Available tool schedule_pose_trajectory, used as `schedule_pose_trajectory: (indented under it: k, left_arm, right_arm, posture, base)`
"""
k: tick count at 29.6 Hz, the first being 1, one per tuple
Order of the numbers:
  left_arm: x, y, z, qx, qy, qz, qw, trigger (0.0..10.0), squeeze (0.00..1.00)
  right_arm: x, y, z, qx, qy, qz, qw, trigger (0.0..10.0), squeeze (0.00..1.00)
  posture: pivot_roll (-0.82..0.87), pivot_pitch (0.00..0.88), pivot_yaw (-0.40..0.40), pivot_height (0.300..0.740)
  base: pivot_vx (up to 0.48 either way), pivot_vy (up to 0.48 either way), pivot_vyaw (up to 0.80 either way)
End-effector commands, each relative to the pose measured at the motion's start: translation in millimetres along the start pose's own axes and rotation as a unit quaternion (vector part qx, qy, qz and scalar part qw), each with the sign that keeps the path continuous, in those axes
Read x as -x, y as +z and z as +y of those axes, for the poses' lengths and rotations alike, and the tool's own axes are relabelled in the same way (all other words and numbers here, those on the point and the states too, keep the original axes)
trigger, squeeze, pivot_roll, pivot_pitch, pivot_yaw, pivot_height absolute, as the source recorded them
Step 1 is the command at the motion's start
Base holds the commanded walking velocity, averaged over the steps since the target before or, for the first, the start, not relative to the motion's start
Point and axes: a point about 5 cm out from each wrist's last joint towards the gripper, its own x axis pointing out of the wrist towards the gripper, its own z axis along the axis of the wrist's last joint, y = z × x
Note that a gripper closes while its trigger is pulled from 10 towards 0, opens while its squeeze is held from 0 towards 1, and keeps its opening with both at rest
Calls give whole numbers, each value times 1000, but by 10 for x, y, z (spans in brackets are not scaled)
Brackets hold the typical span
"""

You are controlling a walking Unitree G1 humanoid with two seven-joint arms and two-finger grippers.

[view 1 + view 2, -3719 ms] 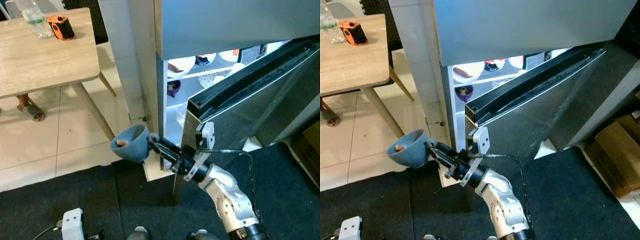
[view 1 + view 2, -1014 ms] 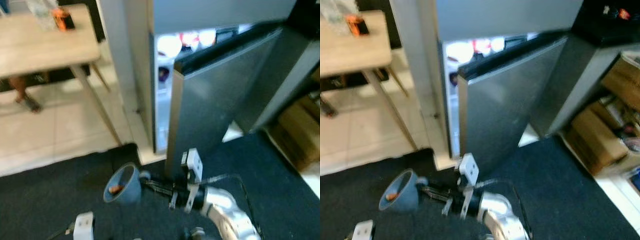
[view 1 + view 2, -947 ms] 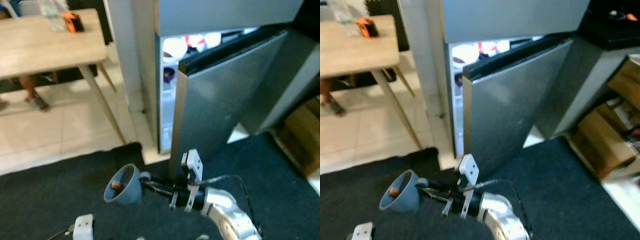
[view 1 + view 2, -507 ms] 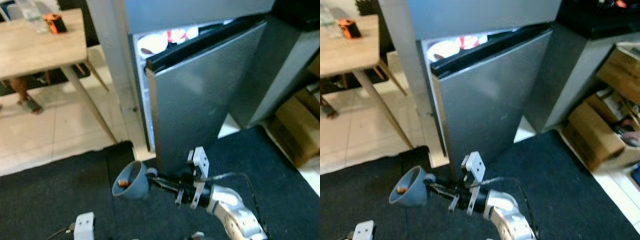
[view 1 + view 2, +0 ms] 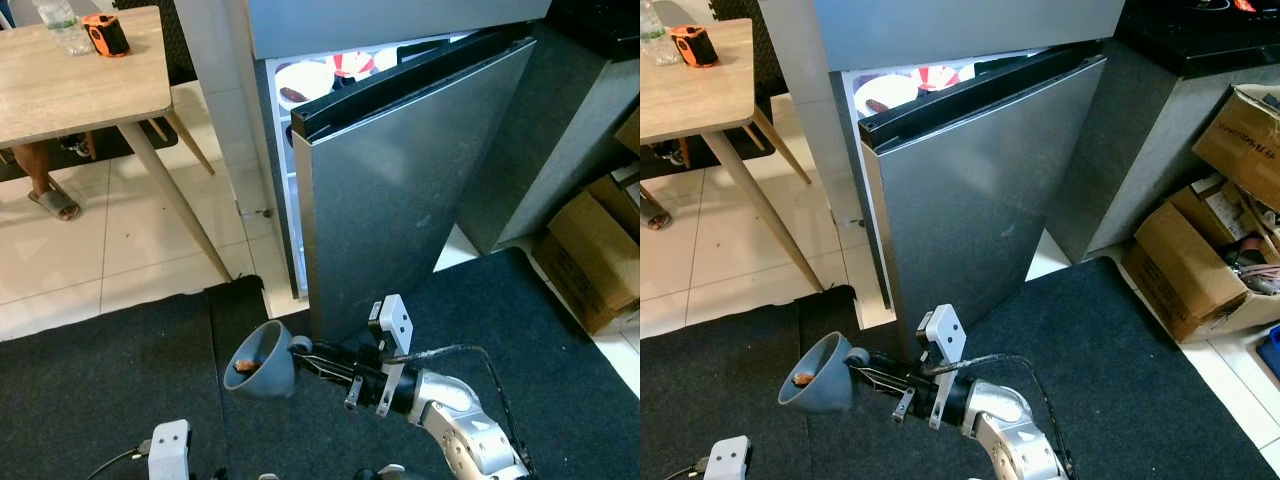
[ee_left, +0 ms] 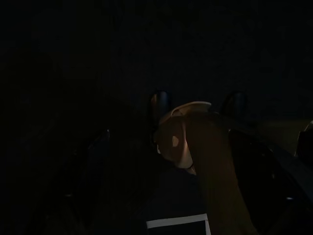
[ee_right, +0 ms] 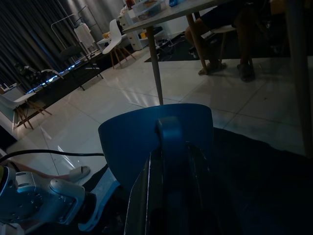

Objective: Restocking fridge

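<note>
Blue cup (image 5: 262, 359), tipped on its side with a small orange-brown item inside, hangs above the dark carpet (image 5: 100, 390) just in front of the fridge (image 5: 400, 190). Our right gripper (image 5: 312, 362) pinches its handle between 2 black fingers. We see the fridge door ajar, bowls (image 5: 303, 85) on a lit shelf, and a wooden table (image 5: 70, 90) at our left. Our left arm hangs idle; we cannot tell its claw's state.

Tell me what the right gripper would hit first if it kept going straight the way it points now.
Holding the blue bowl, the right gripper points to the robot's left, low over the dark mat. The way looks free; farther off comes white tiled floor, though depth is unclear.
</note>
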Motion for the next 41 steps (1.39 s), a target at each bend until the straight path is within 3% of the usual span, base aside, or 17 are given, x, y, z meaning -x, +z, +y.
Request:
schedule_pose_trajectory:
  k: [1, 7, 10, 13, 15, 16, 20, 21, 25, 26, 28, 34, 41]
  left_arm:
    - [26, -55, 53, 4, 7, 7, 1000, 10000, 0]
    - [-10, 91, 16, 16, 8, -25, 1000, 10000, 0]
    - [-33, 340, 44, 27, 19, -73, 997, 10000, 0]
    - [-35, 464, 69, 32, 24, -95, 995, 10000, 0]
    - [-18, 834, 152, 46, 36, -155, 986, 10000, 0]
    - [-18, 834, 152, 46, 36, -155, 986, 10000, 0]
    - [72, 1394, 256, 56, 46, -244, 967, 10000, 0]
    - [72, 1394, 256, 56, 46, -244, 967, 10000, 0]
    - [247, 2042, 279, 41, 41, -336, 940, 10000, 0]
    - [247, 2042, 279, 41, 41, -336, 940, 10000, 0]
    - [368, 2385, 236, 29, 28, -382, 923, 10000, 0]
    - [457, 2673, 88, 20, -3, -419, 908, 10000, 0]
    - [372, 2596, -62, 4, -22, -406, 913, 10000, 0]
  right_arm:
    - [10, -7, -4, 3, -4, -1, 1000, 10000, 0]
    - [17, -12, -73, 9, -36, -2, 999, 10000, 0]
    - [81, -58, -212, 12, -90, 9, 996, 10000, 0]
    - [122, -76, -269, 13, -111, 13, 994, 10000, 0]
    - [229, -103, -390, 13, -155, 19, 988, 10000, 0]
    - [229, -103, -390, 13, -155, 19, 988, 10000, 0]
    - [364, -120, -516, 16, -204, 23, 979, 10000, 0]
    - [364, -120, -516, 16, -204, 23, 979, 10000, 0]
    - [512, -127, -639, 21, -262, 23, 965, 10000, 0]
    - [512, -127, -639, 21, -262, 23, 965, 10000, 0]
    - [586, -130, -684, 22, -285, 20, 958, 10000, 0]
    - [650, -124, -713, 28, -299, 17, 954, 10000, 0]
    - [649, -129, -709, 29, -301, 16, 953, 10000, 0]
  posture:
    - [-47, 166, 15, 740]
    - [-49, 171, 16, 740]
    - [-51, 172, 14, 740]
    - [-51, 174, 14, 740]
    - [-53, 177, 15, 740]
    - [-53, 177, 15, 740]
    - [-55, 182, 21, 740]
    - [-55, 182, 21, 740]
    - [-63, 201, 33, 740]
    - [-63, 201, 33, 740]
    - [-68, 208, 39, 740]
    - [-81, 215, 45, 740]
    - [-88, 216, 43, 740]
  base:
    - [0, -458, 0]
    - [0, -76, 0]
    - [0, 0, 0]
    - [0, 0, 0]
    - [0, 0, 0]
    - [0, 0, 0]
    - [0, 0, 0]
    - [0, 0, 0]
    - [0, 0, 0]
    - [0, 0, 0]
    - [0, 0, 0]
    - [0, 0, 0]
    - [0, 0, 0]
